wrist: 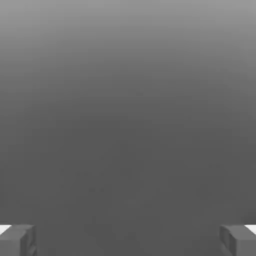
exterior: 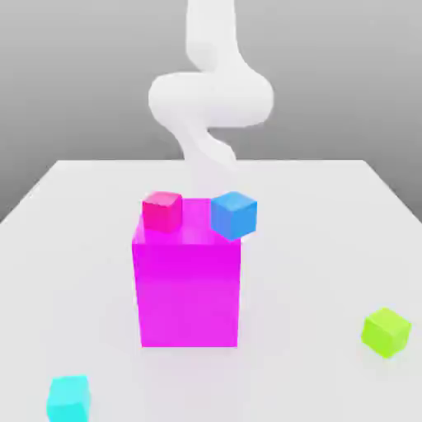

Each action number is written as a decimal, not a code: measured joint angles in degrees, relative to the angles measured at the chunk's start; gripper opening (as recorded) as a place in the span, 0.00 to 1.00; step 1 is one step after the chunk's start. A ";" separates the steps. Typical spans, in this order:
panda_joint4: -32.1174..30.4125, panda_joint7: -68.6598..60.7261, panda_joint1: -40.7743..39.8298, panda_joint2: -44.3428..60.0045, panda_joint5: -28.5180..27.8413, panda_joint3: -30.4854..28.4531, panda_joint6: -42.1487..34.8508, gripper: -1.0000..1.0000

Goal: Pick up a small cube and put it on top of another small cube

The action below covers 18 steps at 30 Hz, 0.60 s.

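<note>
small lime-green cube [exterior: 385,331] | near table [exterior: 330,214] edge, open room around | claw [wrist: 128,240] spread, holding nothing

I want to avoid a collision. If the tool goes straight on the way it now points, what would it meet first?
The way looks free as far as the hand view shows: between the open tool's fingertips lies plain grey surface and no cube. Depth is unclear there.

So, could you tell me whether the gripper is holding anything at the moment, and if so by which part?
Nothing is held. In the hand view the gripper is open with nothing between its fingertips, and the small lime-green cube sits on the table.
</note>
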 joint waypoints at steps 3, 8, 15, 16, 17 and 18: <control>-1.68 0.22 2.15 6.49 0.77 2.27 2.96 0.50; -4.36 1.09 5.40 16.78 1.32 6.46 7.65 0.50; -8.09 4.06 9.66 31.28 -0.39 12.84 14.22 0.50; -8.63 4.74 10.24 33.39 -0.99 13.71 15.15 0.50; -9.16 5.51 11.19 35.52 -1.71 14.51 16.09 0.50; -9.69 6.36 12.56 37.67 -2.55 15.15 17.01 0.50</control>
